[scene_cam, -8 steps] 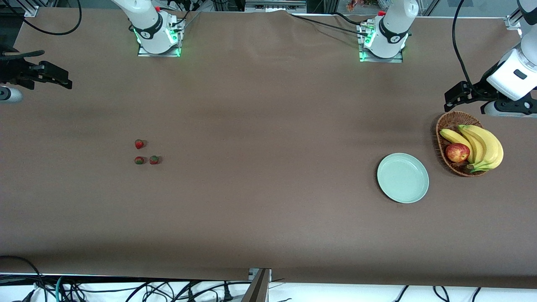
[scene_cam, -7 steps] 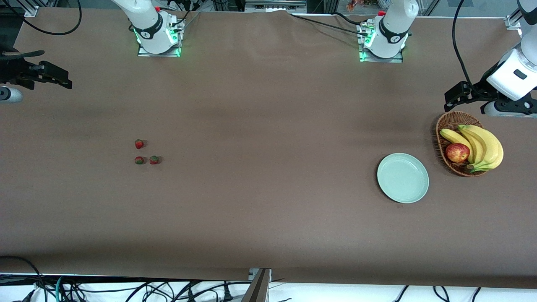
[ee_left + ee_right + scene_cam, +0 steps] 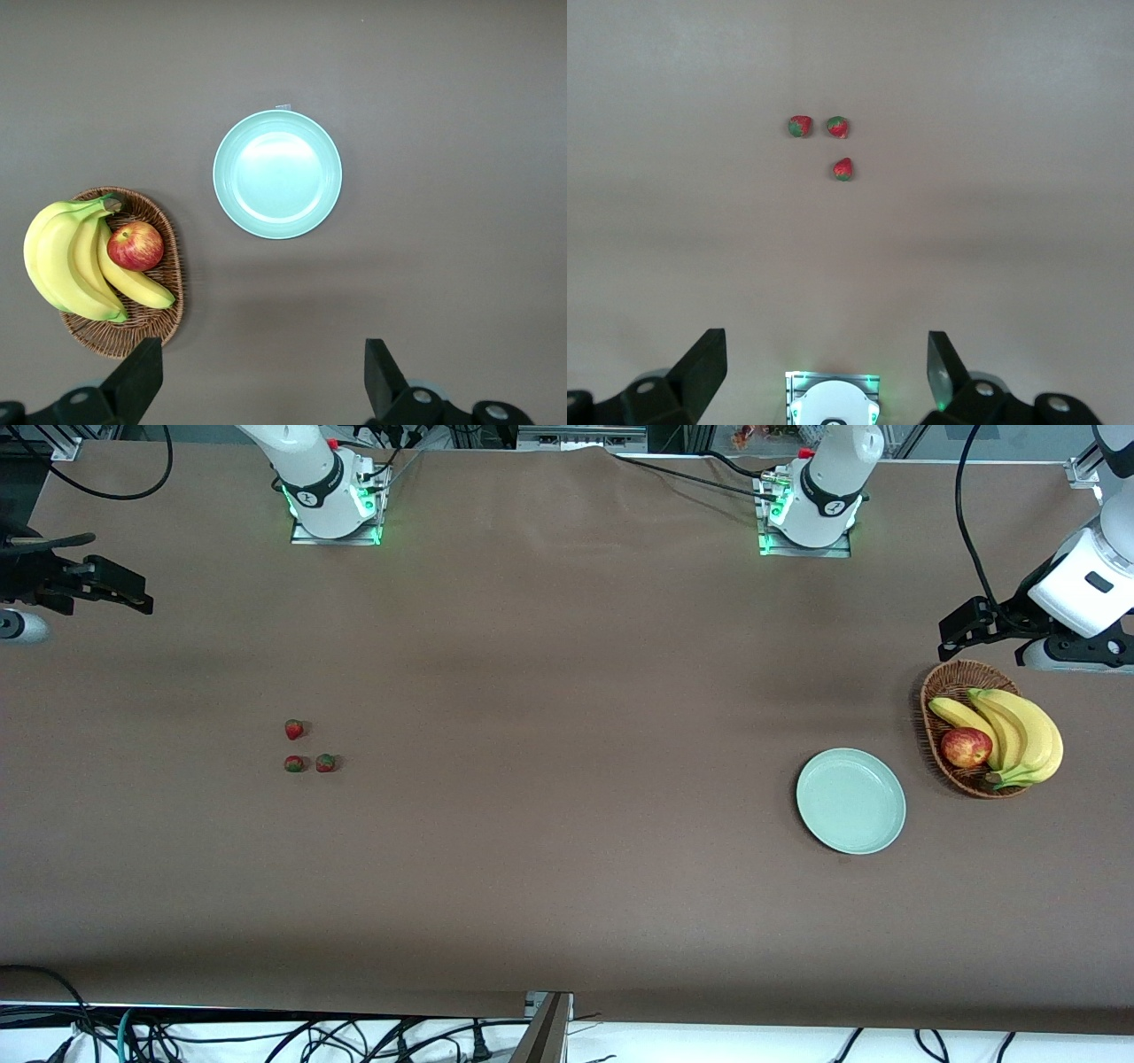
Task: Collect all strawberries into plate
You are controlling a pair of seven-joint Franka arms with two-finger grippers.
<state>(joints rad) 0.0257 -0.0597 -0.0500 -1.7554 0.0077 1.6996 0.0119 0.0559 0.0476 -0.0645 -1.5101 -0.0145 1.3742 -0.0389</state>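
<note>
- Toward the right arm's end of the worktop [image 3: 567,868] lie the three strawberries [image 3: 294,730], bunched near one another: one farther from the front camera, two side by side nearer to it.
- Each berry is tiny and red with a dark green leafy top; in the right wrist view [image 3: 842,168] they form a small triangle on bare brown cloth.
- The plate [image 3: 850,801] sits well apart from them, toward the left arm's end, just beside the wicker basket [image 3: 939,691] of bananas [image 3: 1019,731] and an apple [image 3: 966,747]. It is round, shallow, pale mint-green and holds nothing, so no part of the task is done yet.
- The right gripper [image 3: 824,359] hangs high at its own end of the worktop, jaws spread wide and holding nothing; probably a start pose that keeps the berries in view.
- The left gripper [image 3: 257,372] hovers above the worktop beside the basket, jaws likewise released, its camera looking down on plate and basket; this arm waits.
</note>
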